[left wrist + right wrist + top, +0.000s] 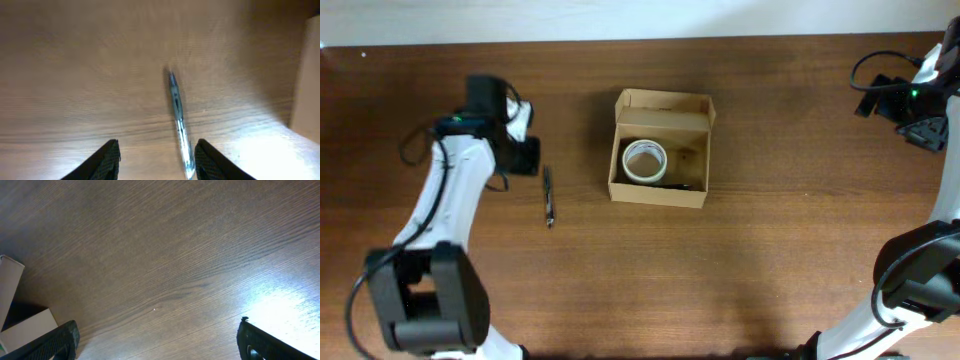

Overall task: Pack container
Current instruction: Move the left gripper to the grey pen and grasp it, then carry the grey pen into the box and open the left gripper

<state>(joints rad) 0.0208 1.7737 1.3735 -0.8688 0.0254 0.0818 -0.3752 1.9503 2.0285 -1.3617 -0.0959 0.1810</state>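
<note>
The container (660, 190), a tan cardboard box with its flap lid open, sits at the table's middle with a white tape roll (644, 160) and a dark thin item inside. A pen (549, 195) lies on the table left of the box; it also shows in the left wrist view (178, 117). My left gripper (157, 152) is open above the table, the pen lying just inside its right finger. My right gripper (157, 337) is open and empty at the far right, over bare wood. The box edge shows in the right wrist view (22, 325).
The box wall shows at the right edge of the left wrist view (306, 80). Cables run along both arms at the table's left and right sides.
</note>
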